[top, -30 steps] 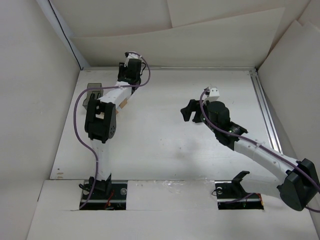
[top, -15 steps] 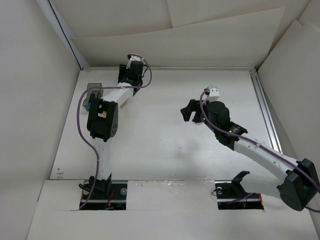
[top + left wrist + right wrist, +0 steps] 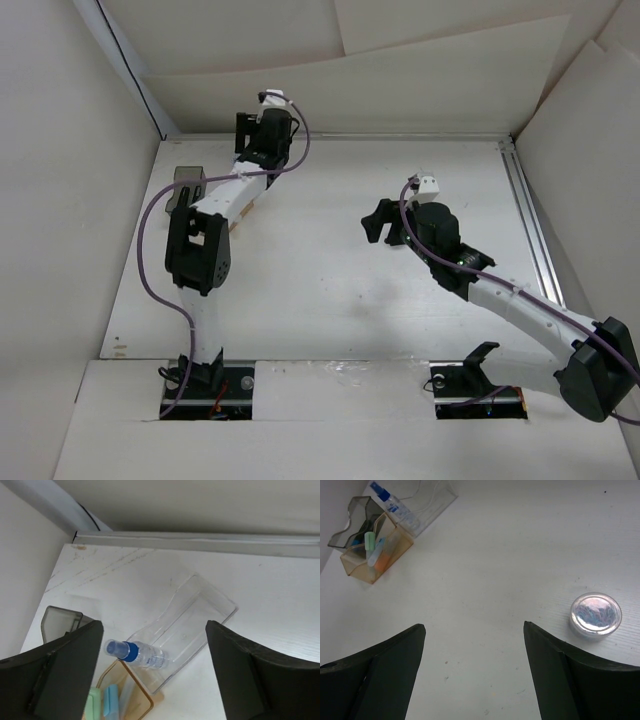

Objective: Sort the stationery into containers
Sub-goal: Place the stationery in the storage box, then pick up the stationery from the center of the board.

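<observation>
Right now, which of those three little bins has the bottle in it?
The clear bin: the bottle lies on its side at one end of it. The amber bin beside it holds markers instead.

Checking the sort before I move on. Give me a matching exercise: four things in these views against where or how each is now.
Things:
A. bottle
B. green marker
C. round tub
D. left tool

Places or states:
1. in the amber bin
2. open, holding nothing
3. on the table, apart from the bins
4. lying in the clear bin

Pairs: A-4, B-1, C-3, D-2
</observation>
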